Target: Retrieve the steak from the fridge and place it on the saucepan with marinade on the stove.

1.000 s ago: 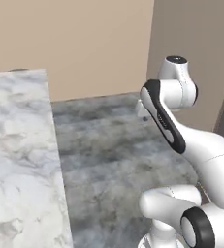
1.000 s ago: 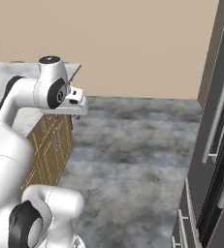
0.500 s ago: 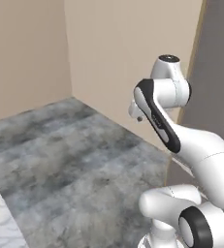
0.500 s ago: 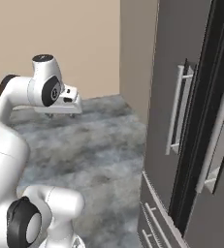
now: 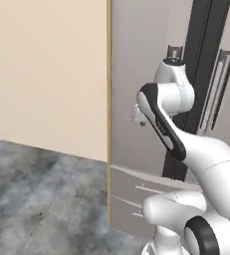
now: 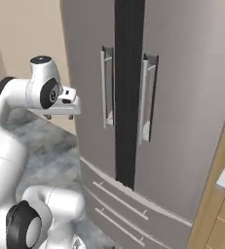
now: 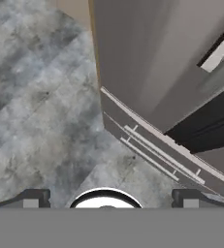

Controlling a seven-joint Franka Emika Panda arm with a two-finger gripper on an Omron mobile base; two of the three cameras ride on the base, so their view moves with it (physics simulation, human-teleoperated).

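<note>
Two doors of the fridge [image 6: 133, 97] face us, both closed; steak presumably inside, unseen. Our gripper [image 7: 108, 203] hangs empty, fingers spread wide, aimed at the floor. We should raise it, square to a handle [image 6: 106, 87], then hook and pull.

The fridge [image 6: 182, 97] looks like smooth brushed grey steel; the floor [image 7: 40, 97] seems mottled grey stone, matt.
</note>
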